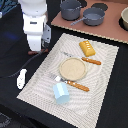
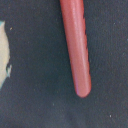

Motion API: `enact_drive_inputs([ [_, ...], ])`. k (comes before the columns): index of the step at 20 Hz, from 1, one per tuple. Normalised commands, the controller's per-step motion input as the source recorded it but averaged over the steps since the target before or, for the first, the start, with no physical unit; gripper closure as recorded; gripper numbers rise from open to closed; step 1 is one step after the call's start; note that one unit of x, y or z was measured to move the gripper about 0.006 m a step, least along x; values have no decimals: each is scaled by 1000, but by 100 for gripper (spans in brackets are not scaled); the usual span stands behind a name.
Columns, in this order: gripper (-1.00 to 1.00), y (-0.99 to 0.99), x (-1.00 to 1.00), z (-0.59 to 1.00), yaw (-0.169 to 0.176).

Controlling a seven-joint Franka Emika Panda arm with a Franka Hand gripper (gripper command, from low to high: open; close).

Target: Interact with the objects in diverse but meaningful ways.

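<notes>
My claw (image 1: 36,50) is a little above the dark tabletop (image 1: 15,55), just off the placemat (image 1: 100,80) on the exterior view's left, at its far corner. A thin reddish-brown sausage stick (image 2: 77,45) lies right under me on that dark surface; in the exterior view it is partly hidden beneath the wrist. Cannot tell if my fingers are apart or together (neither view shows the tips), and cannot tell if I'm touching the stick

Relative to the placemat:
- round tan plate (image 1: 73,68) near its middle
- ridged orange block (image 1: 87,48) on it, beyond the plate toward the pots
- light blue cup (image 1: 61,92) on its near part, just beside the plate
- two orange-handled pieces of cutlery on it, one (image 1: 91,61) beside the block, one (image 1: 75,85) between plate and cup
- white bone piece (image 1: 21,78) off the mat on the dark tabletop, on the exterior view's left, well apart from the cup
- two grey pots (image 1: 82,12) on a brown board past its far edge
</notes>
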Motion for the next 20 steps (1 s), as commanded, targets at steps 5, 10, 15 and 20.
enact_drive_inputs([
  [5, -100, -42, -217, -429, 22],
  [10, 100, -53, -247, -452, 25],
  [15, 100, -54, -275, -453, 33],
  [20, 100, -51, -274, -446, 41],
])
